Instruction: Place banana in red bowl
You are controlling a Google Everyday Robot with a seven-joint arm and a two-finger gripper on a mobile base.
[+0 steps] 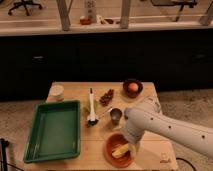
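Observation:
The red bowl (111, 152) stands near the table's front edge, right of the middle. The small pale-yellow banana (121, 150) lies inside it, towards its right side. My gripper (133, 145) hangs from the white arm (165, 127) that comes in from the right. It is just above the bowl's right rim, close beside the banana. It does not touch the banana.
A green tray (54, 131) fills the table's left side, with a white cup (57, 92) behind it. A white-handled utensil (91, 106), a metal cup (116, 116), a dark clump of food (106, 96) and a dark bowl (132, 88) holding an orange thing stand behind the red bowl.

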